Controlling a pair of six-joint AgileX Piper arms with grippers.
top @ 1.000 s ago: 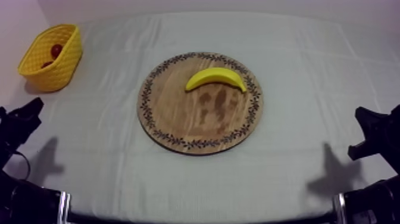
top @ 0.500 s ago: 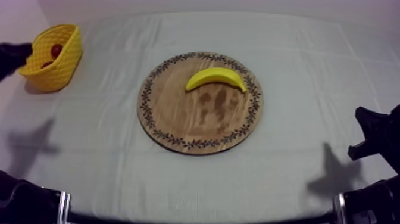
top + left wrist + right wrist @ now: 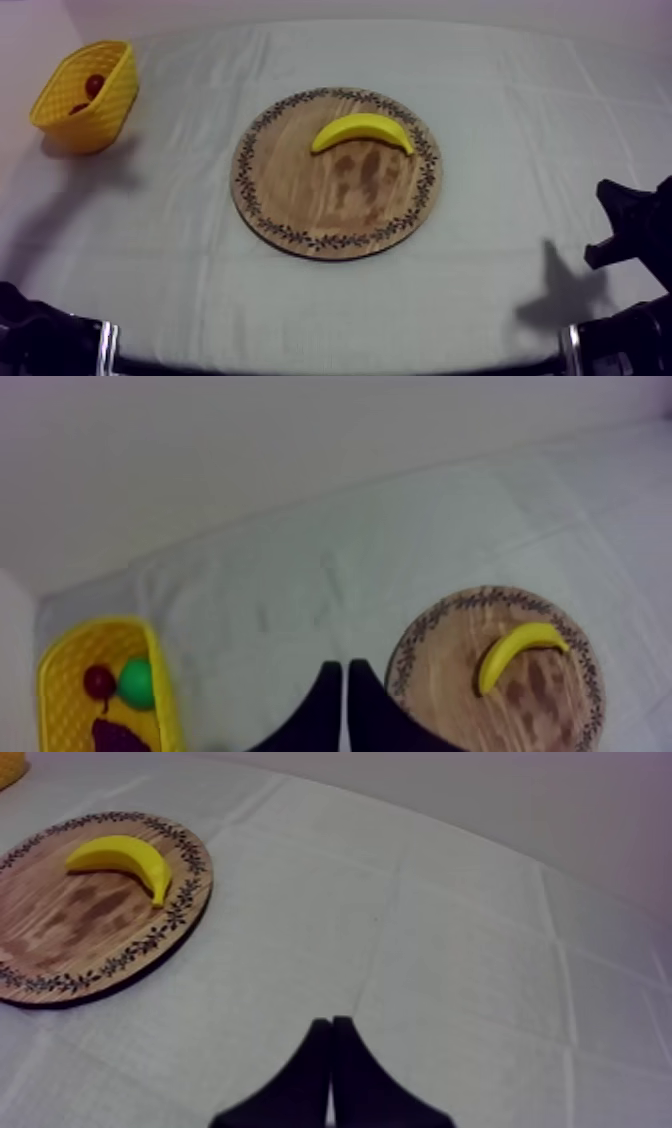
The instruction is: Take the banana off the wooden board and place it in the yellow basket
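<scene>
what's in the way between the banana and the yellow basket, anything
Nothing visible. The banana lies on the wooden board, and only bare cloth runs from there to the yellow basket at the table's far left. A small red fruit already sits in the basket, with room left.

- No text, label, brand, number or sign can be read on any surface.
- Rim of the wooden board (image 3: 336, 200): dark leaf-like ornament only, no lettering.

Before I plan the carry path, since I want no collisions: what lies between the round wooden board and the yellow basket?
Nothing: in the top view, the grey-white cloth between the round wooden board and the yellow basket is bare.
</scene>
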